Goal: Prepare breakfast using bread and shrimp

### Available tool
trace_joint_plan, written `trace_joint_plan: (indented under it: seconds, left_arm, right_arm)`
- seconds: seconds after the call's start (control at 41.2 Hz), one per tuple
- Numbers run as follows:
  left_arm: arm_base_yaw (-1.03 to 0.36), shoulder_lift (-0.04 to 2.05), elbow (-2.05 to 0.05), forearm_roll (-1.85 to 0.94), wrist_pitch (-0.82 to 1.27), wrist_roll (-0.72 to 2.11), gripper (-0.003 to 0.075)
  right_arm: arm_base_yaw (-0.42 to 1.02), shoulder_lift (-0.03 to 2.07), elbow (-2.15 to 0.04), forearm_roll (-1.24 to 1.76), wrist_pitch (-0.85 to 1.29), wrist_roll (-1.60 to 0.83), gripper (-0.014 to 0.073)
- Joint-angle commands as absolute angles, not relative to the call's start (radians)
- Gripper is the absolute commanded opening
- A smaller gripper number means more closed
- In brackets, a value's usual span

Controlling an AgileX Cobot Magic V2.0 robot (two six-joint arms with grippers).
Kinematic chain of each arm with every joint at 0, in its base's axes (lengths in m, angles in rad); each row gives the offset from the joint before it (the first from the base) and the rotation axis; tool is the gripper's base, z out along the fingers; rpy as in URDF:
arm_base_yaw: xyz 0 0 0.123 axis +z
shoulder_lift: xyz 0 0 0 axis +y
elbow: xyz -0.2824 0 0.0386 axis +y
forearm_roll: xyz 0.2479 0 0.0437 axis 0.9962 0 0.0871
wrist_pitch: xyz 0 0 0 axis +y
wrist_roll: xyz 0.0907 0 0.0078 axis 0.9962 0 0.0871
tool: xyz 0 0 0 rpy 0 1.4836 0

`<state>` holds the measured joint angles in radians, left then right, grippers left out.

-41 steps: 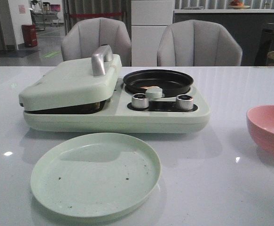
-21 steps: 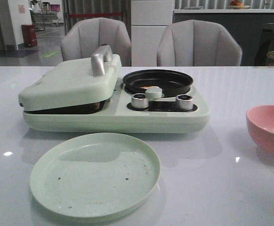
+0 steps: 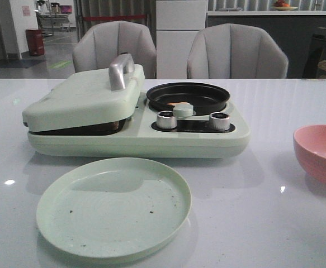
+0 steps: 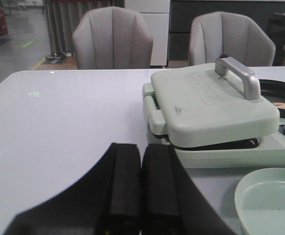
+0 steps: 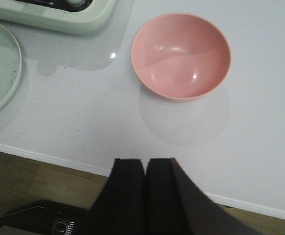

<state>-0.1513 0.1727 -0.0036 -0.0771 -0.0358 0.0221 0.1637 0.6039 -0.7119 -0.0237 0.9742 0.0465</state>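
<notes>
Your table: white, glossy, carrying everything listed here. Your breakfast maker: pale green, set across the middle of the table, its hinged press lid down with a metal handle on top; a dark gap shows under the lid, but you cannot tell whether the bread lies inside, and no slice is visible anywhere in these views. Your plate: pale green, just in front of the appliance, empty except for a few dark crumbs, so nothing is served yet. Your pink bowl: at the table's right, well apart from the appliance, empty in the right wrist view. Your black pan: seated in the appliance's right side behind the two silver knobs. Your shrimp: a small orange-pink sliver showing in the pan just behind the round green cap; it appears to be cooking there. Your left gripper: fingers pressed together, holding nothing, hanging back from the appliance's left end. Your right gripper: likewise closed and empty, near the table's front edge short of the bowl. Judged progress: cooking seems under way; opening the lid and plating bread and shrimp remain. Against the earlier front views, nothing has shifted: lid, pan, plate and bowl sit exactly as they did.
</notes>
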Motion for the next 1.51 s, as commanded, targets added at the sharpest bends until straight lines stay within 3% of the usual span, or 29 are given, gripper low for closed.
trace_joint_plan:
  seconds: [0.0, 0.291, 0.607, 1.481]
  left_arm:
    - [-0.132, 0.122, 0.009, -0.107, -0.142, 0.013, 0.0099]
    - [-0.099, -0.029, 0.008, -0.008, -0.114, 0.013, 0.01]
    - [-0.037, -0.027, 0.008, -0.01, -0.088, 0.013, 0.0099]
    - [-0.043, -0.025, 0.008, -0.01, -0.088, 0.013, 0.0099]
  right_arm:
    - [0.164, 0.603, -0.737, -0.03, 0.913, 0.043, 0.0022]
    - [0.164, 0.603, -0.737, -0.03, 0.913, 0.043, 0.0022]
    - [0.164, 0.603, -0.737, -0.03, 0.917, 0.043, 0.0022]
    - [0.164, 0.603, -0.737, -0.03, 0.92, 0.043, 0.0022]
